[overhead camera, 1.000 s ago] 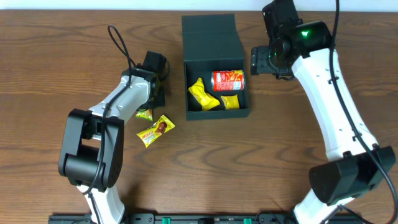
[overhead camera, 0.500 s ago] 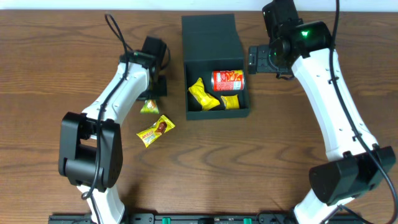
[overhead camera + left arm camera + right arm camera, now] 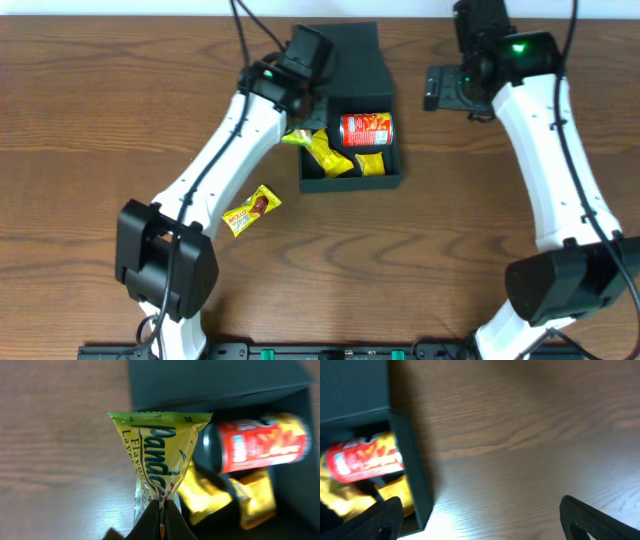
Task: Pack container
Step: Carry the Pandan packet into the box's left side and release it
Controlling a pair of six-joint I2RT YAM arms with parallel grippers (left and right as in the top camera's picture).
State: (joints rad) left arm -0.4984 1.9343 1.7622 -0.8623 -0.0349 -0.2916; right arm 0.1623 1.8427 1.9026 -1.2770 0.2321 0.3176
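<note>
The dark teal container (image 3: 346, 183) stands open at the table's back middle, lid flap folded back. Inside lie a red chip can (image 3: 366, 129) and yellow snack packets (image 3: 330, 152). My left gripper (image 3: 297, 128) is shut on a yellow-green snack packet (image 3: 159, 455) and holds it over the container's left wall. The can (image 3: 260, 446) and packets (image 3: 210, 495) show below it in the left wrist view. My right gripper (image 3: 479, 515) is open and empty, above the table just right of the container (image 3: 410, 470).
A yellow packet with a brown bar picture (image 3: 250, 210) lies on the wood table left of the container's front. Both arm bases stand at the table's near edge.
My left gripper lifted the yellow-green packet off the table and carried it right to the container's left wall. My right gripper shifted slightly right, away from the container.
</note>
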